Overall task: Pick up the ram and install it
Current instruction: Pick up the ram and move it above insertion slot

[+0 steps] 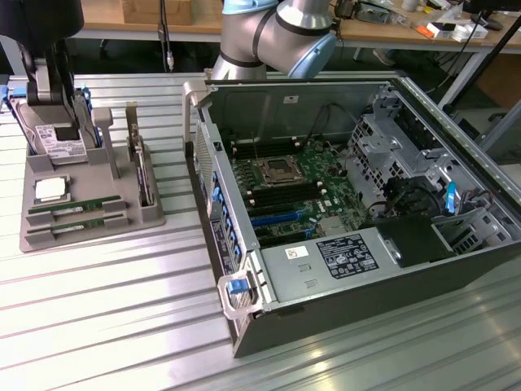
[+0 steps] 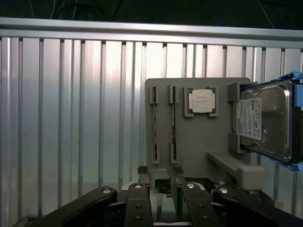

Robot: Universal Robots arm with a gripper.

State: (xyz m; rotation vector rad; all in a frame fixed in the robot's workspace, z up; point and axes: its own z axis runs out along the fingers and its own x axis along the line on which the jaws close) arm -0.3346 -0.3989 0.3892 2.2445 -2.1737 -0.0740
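Two ram sticks point(image 1: 75, 209) on ribbed table point(image 1: 98, 309)

My exterior camera looks down slantwise over the worktop point(image 1: 98, 309); my wrist camera (much nearer) faces the grey holder point(image 2: 199, 137) squarely, which both views share.

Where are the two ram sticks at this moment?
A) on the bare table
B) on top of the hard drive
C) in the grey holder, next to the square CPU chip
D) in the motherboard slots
C: both ram sticks lie side by side in the grey holder, next to the CPU chip.
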